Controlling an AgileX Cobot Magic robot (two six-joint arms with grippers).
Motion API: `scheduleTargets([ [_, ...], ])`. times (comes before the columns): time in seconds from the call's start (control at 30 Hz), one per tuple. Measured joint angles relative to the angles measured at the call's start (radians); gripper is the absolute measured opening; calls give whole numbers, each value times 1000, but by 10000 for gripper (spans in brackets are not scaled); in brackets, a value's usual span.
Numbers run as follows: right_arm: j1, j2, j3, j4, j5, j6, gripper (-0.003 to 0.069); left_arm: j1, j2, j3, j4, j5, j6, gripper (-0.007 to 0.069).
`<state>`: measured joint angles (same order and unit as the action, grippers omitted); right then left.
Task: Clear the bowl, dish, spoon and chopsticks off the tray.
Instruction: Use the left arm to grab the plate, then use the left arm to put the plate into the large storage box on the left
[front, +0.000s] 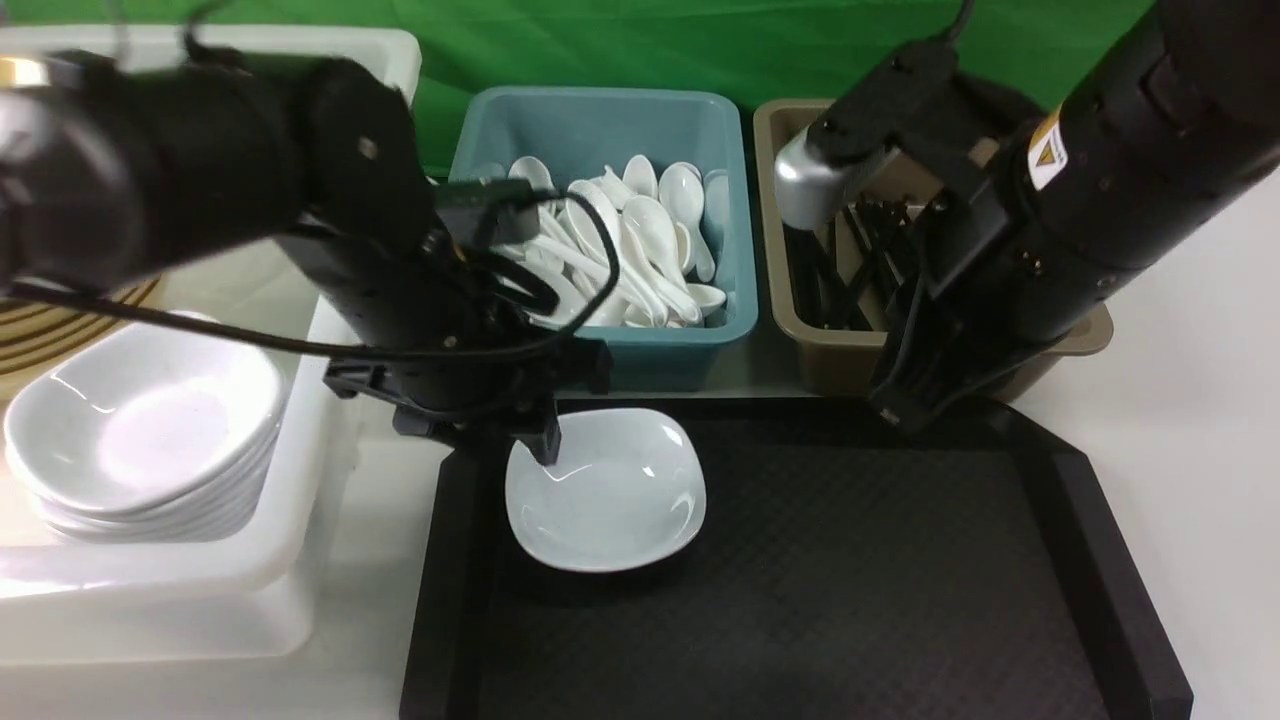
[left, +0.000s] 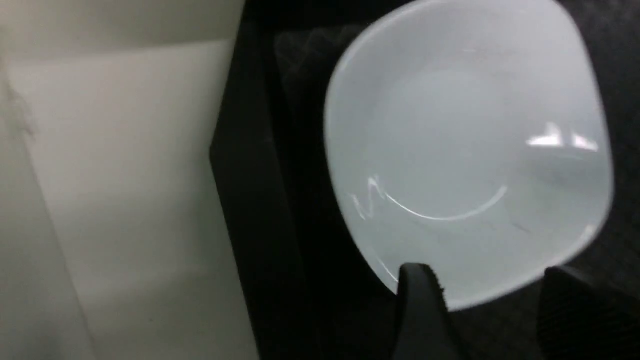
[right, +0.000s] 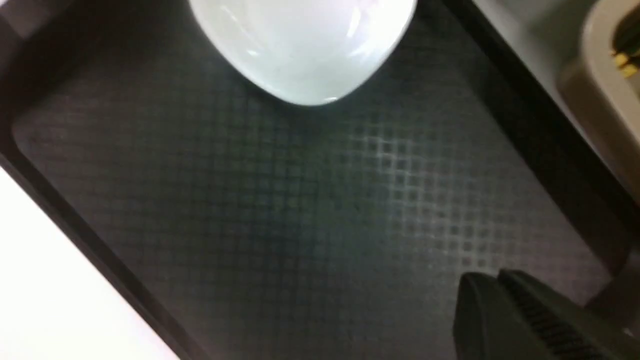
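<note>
A white squarish dish (front: 605, 490) (left: 465, 150) (right: 305, 45) sits on the black tray (front: 850, 580) (right: 300, 210) near its far left corner. My left gripper (front: 495, 435) (left: 492, 295) is open just over the dish's rear left rim. One finger (left: 420, 295) is over the inside and the other is outside above the tray. My right gripper (front: 895, 410) (right: 495, 282) is shut and empty above the tray's far right part. No bowl, spoon or chopsticks show on the tray. White spoons (front: 640, 250) fill a teal bin, and black chopsticks (front: 860, 270) lie in a brown bin.
The teal bin (front: 600, 120) and the brown bin (front: 800, 340) stand side by side behind the tray. A white tub (front: 300, 470) at the left holds a stack of white dishes (front: 150, 430) and a tan striped round thing (front: 70, 325).
</note>
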<state>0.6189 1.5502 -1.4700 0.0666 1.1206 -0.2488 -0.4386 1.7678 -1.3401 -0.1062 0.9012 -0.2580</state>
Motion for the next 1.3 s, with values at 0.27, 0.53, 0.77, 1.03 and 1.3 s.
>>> scheduleTargets([
  [0.27, 0, -5, 3, 10, -64, -4, 20, 0, 125, -15, 35, -111, -1, 463],
  [0.53, 0, -48, 3, 11, -108, -34, 20, 0, 189, -16, 46, -153, 4, 422],
  [0.77, 0, -72, 3, 11, -135, -37, 20, 0, 223, -17, -7, -187, 64, 378],
  [1.03, 0, -99, 4, 11, -127, -61, 20, 2, 214, -26, -85, -182, 91, 129],
  [1.3, 0, -150, -93, 192, -116, -183, 20, 53, -36, -124, -48, 5, 117, 12],
])
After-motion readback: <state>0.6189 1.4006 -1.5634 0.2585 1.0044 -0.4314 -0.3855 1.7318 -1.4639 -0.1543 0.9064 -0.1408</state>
